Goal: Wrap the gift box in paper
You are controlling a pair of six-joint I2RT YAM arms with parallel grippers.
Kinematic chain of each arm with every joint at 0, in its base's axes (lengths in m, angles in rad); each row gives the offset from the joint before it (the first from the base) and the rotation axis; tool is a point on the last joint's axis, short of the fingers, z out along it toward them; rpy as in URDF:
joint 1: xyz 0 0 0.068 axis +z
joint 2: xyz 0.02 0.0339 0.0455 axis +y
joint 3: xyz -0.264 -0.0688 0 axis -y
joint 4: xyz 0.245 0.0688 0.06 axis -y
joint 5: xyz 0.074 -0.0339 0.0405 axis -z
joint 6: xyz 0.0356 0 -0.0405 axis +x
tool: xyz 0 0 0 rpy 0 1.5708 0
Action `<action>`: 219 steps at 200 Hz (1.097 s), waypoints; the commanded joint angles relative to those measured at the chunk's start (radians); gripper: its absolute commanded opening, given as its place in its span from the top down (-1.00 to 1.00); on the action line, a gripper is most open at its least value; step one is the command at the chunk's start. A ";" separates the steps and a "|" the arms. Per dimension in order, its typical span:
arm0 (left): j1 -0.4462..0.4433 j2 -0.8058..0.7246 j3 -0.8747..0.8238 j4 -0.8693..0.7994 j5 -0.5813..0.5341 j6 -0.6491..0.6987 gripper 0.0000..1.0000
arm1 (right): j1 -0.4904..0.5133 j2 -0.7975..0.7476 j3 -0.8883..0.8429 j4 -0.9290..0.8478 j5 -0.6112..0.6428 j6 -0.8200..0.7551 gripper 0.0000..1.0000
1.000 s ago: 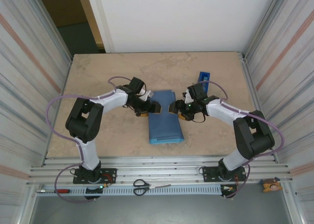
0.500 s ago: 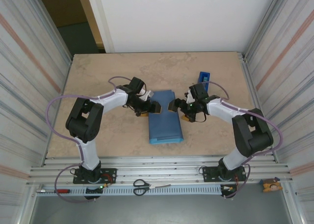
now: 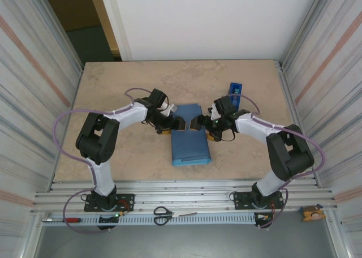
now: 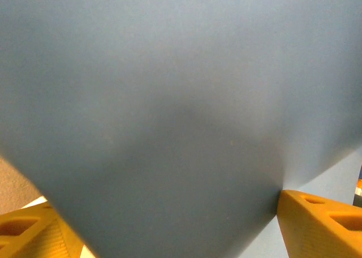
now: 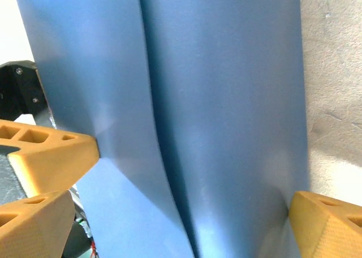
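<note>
Paper (image 3: 191, 139): folded into a long, narrow packet at mid-table (image 3: 130, 88), long axis running away from my bases. The slate-blue face is uppermost, with a lighter blue band along the near end. Right wrist view: a soft lengthwise ridge where one layer curves over another, surface smooth and faintly glossy.

Left claw (image 3: 180, 123): at the packet's left long edge, spread wide, paper rising between its fingers (image 4: 317, 224). Whether they press it, I cannot tell.

Right claw (image 3: 195, 123): just beside the left, tips nearly meeting, spread wide, its fingers (image 5: 48, 156) straddling the packet.

Blue tape dispenser (image 3: 234, 90): behind my right arm, apart from the paper.
</note>
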 commanded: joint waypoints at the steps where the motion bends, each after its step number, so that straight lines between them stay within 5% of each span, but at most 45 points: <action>1: -0.017 0.062 -0.021 -0.056 -0.072 0.016 -0.70 | 0.009 -0.032 0.032 -0.028 0.003 0.000 -0.86; 69: -0.017 0.060 -0.019 -0.051 -0.070 0.014 -0.70 | 0.027 -0.035 0.047 -0.064 0.059 -0.008 -0.77; 100: -0.017 0.065 -0.020 -0.052 -0.075 0.017 -0.70 | 0.003 -0.069 0.049 -0.103 0.138 -0.029 -0.96; 161: -0.017 0.086 -0.019 -0.063 -0.098 0.036 -0.70 | -0.157 -0.115 0.060 -0.121 0.130 -0.100 -0.98; 219: -0.017 0.101 -0.016 -0.069 -0.098 0.051 -0.70 | -0.352 -0.142 0.155 -0.211 0.144 -0.204 -0.67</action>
